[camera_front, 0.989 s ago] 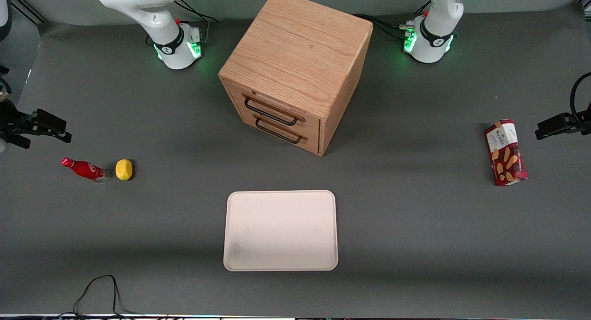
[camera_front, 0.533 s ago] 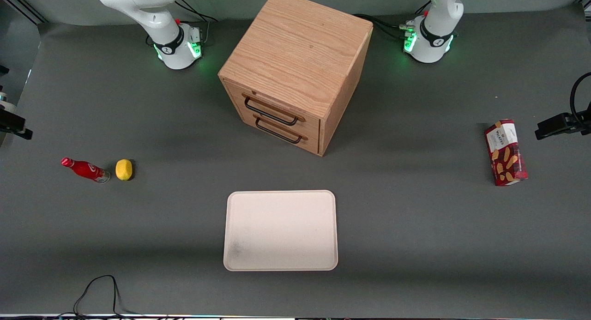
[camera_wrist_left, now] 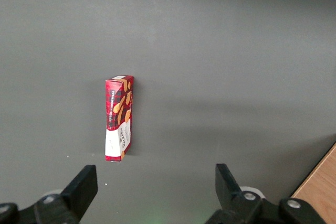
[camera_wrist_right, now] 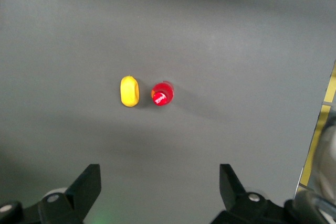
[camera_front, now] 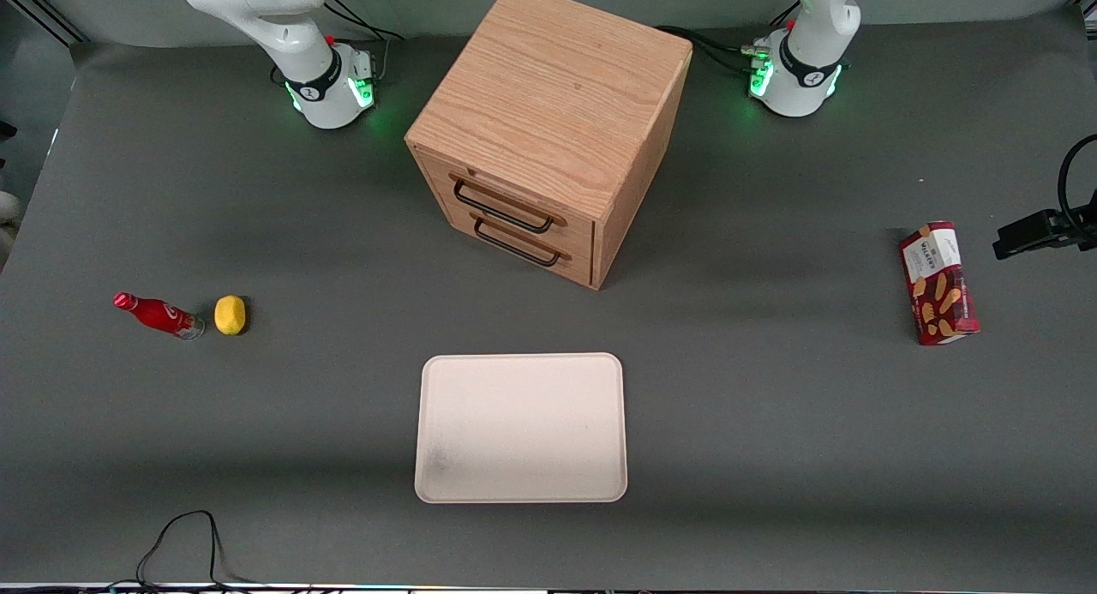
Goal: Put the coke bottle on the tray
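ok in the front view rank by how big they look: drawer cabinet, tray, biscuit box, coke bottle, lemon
1. drawer cabinet
2. tray
3. biscuit box
4. coke bottle
5. lemon

The open gripper hangs above the bottle and lemon, outside the front view.

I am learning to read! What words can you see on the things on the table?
Small red coke bottle: white logo, too small to read.
Red biscuit box: white label with print, too blurred to read.
Cream-white tray, yellow lemon, wooden drawer cabinet: no text.
The gripper hangs open above the bottle.
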Robot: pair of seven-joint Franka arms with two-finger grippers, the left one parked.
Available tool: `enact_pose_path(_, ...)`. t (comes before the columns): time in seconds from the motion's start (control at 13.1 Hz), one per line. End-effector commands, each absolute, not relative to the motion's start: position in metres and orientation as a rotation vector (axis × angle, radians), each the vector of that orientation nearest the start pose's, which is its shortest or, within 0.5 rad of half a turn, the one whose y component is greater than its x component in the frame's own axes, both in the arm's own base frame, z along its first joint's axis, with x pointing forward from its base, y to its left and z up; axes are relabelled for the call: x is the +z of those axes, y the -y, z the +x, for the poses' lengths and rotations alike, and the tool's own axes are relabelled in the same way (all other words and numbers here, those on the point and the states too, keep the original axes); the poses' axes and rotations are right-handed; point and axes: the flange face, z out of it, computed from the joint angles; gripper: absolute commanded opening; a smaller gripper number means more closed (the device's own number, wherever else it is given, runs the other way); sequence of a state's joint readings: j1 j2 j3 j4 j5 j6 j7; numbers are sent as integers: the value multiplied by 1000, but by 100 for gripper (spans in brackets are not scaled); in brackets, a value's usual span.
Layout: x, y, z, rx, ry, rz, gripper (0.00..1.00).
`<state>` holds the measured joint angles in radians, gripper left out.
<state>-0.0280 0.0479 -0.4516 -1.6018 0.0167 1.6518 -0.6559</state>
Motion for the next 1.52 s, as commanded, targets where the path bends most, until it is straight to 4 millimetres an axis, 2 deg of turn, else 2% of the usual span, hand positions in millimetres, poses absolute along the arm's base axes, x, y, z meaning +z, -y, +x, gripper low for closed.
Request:
enact_pose_path(0.0,586,261,501,-32,314,-3111,100)
enact_pose_path(0.23,565,259,493,-56,312,-3094,100)
enact_pose_path(0.46,535,255,489,-73,315,-3089,100)
enact_pose_path(0.91,450,246,483,-135,285,-3083,100)
enact_pose_path(1.22,402,239,482,-177,273,-3104,100)
enact_pose_path(1.45,381,238,488,-169,261,-3112,100)
